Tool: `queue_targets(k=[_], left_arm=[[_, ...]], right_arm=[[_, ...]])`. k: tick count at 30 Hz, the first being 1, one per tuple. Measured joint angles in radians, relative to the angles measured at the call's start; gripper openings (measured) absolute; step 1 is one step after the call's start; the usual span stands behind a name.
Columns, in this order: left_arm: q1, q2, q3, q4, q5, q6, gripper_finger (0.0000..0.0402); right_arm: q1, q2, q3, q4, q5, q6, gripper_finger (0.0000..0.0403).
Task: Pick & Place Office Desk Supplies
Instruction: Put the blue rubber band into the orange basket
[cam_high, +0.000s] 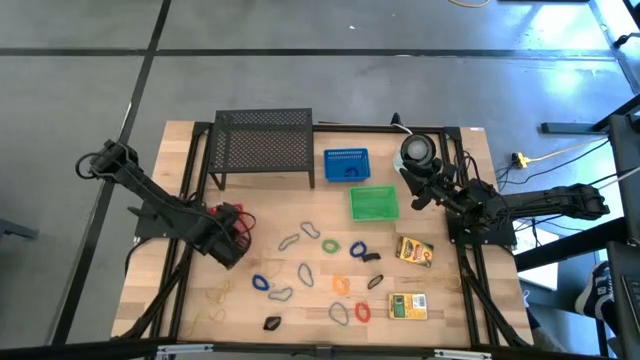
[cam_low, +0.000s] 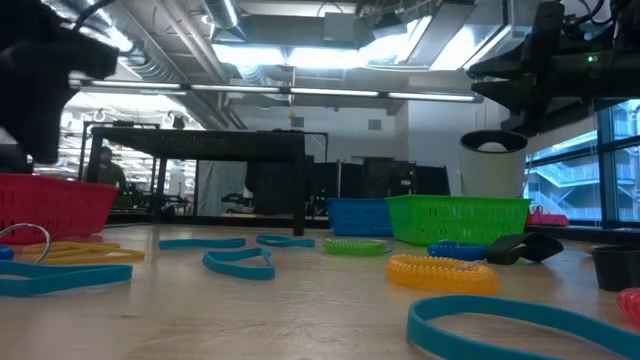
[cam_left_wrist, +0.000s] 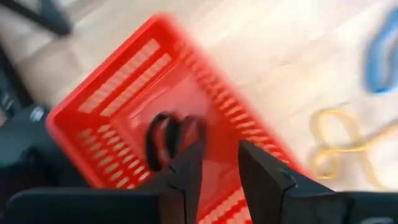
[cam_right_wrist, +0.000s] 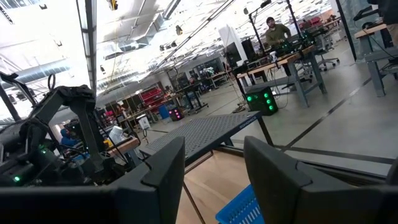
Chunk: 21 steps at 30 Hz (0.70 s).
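Note:
The supplies lie loose on the wooden table: blue loop (cam_high: 262, 283), green loop (cam_high: 331, 245), orange loop (cam_high: 342, 285), grey loop (cam_high: 289, 241), tan rubber bands (cam_high: 215, 293), black clip (cam_high: 272, 322), and two yellow-green boxes (cam_high: 414, 250) (cam_high: 408, 306). My left gripper (cam_high: 236, 232) (cam_left_wrist: 217, 168) hovers open above the red basket (cam_high: 232, 215) (cam_left_wrist: 124, 118), which holds a dark item (cam_left_wrist: 165, 134). My right gripper (cam_high: 414, 185) (cam_right_wrist: 214, 168) is open, raised near the green basket (cam_high: 374, 203), and points toward the table's far left.
A black mesh shelf (cam_high: 263, 145) stands at the far edge, with a blue basket (cam_high: 346, 165) beside it. A round grey-white disc (cam_high: 418, 150) sits by the right gripper. Yellow rubber bands (cam_left_wrist: 339, 143) lie beside the red basket. People work at desks in the room behind.

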Motion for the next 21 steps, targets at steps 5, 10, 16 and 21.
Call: queue_targets(k=[5, 10, 16, 21], left_arm=[[0.027, 0.0, 0.055, 0.131, -0.16, 0.166, 0.0095], [0.08, 0.013, 0.055, 0.389, -0.27, 0.367, 0.01], [0.152, 0.115, 0.055, 0.657, -0.226, 0.646, 0.0114], [0.206, 0.244, 0.055, 0.814, -0.122, 0.803, 0.0127]], right_arm=[[0.0, 0.0, 0.0, 0.0, 0.0, 0.0, 0.0166], [0.0, 0.0, 0.0, 0.0, 0.0, 0.0, 0.0166], [0.0, 0.0, 0.0, 0.0, 0.0, 0.0, 0.0166], [0.0, 0.0, 0.0, 0.0, 0.0, 0.0, 0.0166]])
